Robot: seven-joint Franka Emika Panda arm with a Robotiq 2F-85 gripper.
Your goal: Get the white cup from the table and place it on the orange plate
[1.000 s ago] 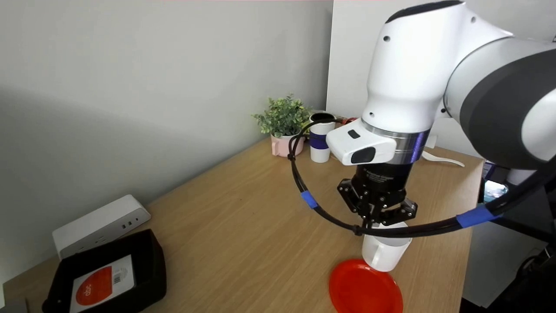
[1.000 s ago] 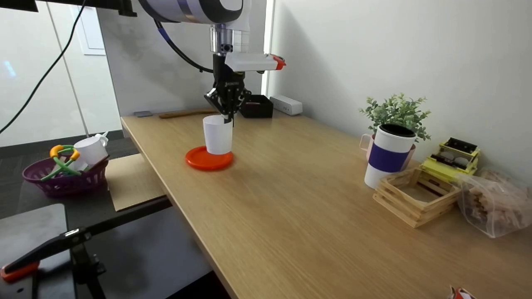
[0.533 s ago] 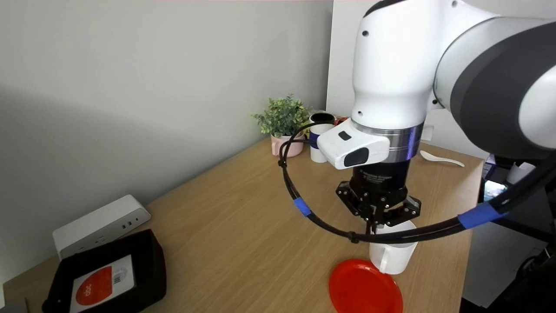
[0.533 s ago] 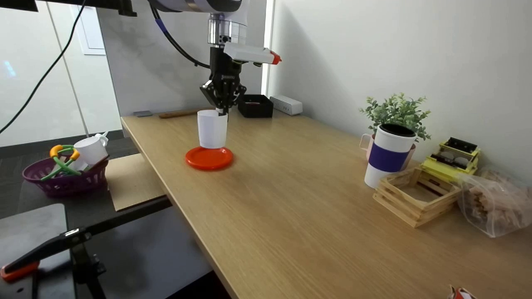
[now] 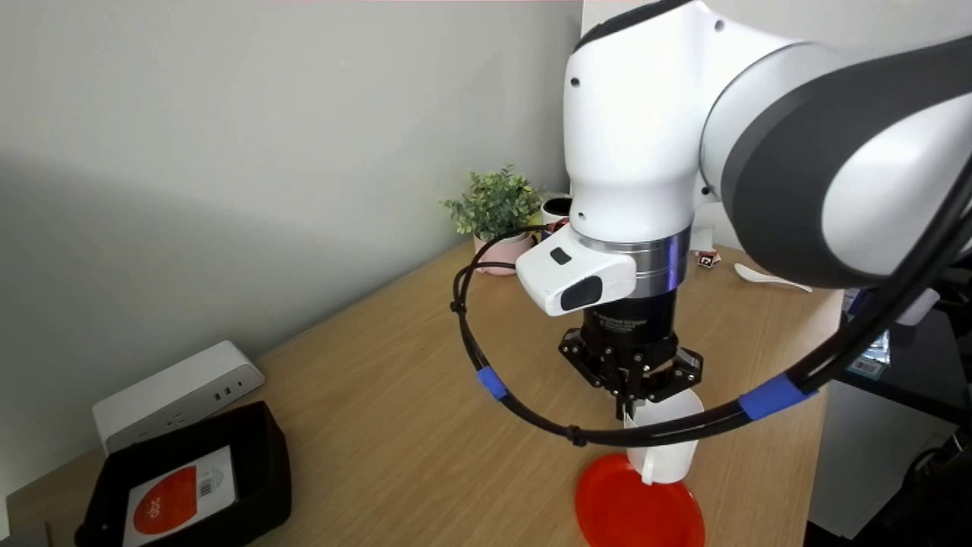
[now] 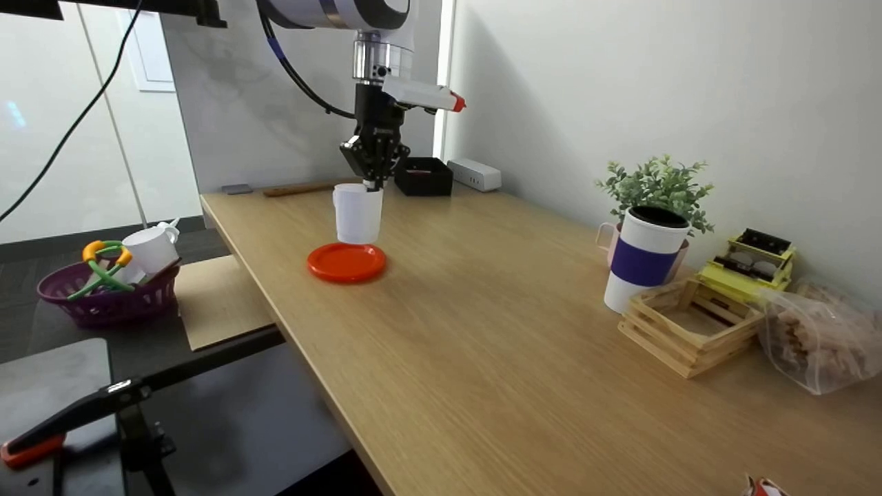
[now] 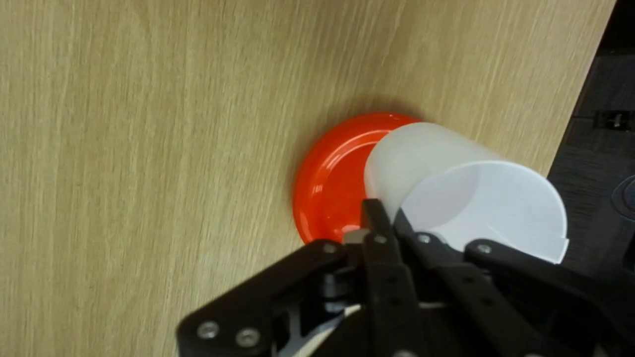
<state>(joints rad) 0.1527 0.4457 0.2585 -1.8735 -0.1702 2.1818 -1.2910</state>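
Above the orange plate (image 6: 346, 264), gripper (image 7: 388, 212) pinches the white cup (image 6: 358, 217) by one side, fingers (image 7: 374, 218) nearly together. Versus half a second ago: cup shifted toward the wall (image 6: 565, 89) and turned, handle (image 6: 335, 197) now showing in an exterior view. Plain, near upright, mouth up. Edge of table (image 6: 482, 358) close to plate; more surface wall side.

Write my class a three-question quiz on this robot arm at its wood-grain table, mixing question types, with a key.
1. Multiple choice: the black two-fingered gripper holds (a) the tall, blue-banded white cup; (b) the plain white mug; (c) the shallow black box.
2. True or false: the leafy green plant stands in a blue pot.
3. Short answer: over what does the mug hang?

Key: 1: b. 2: false; it is a pink pot. 3: the flat round red-orange plate.
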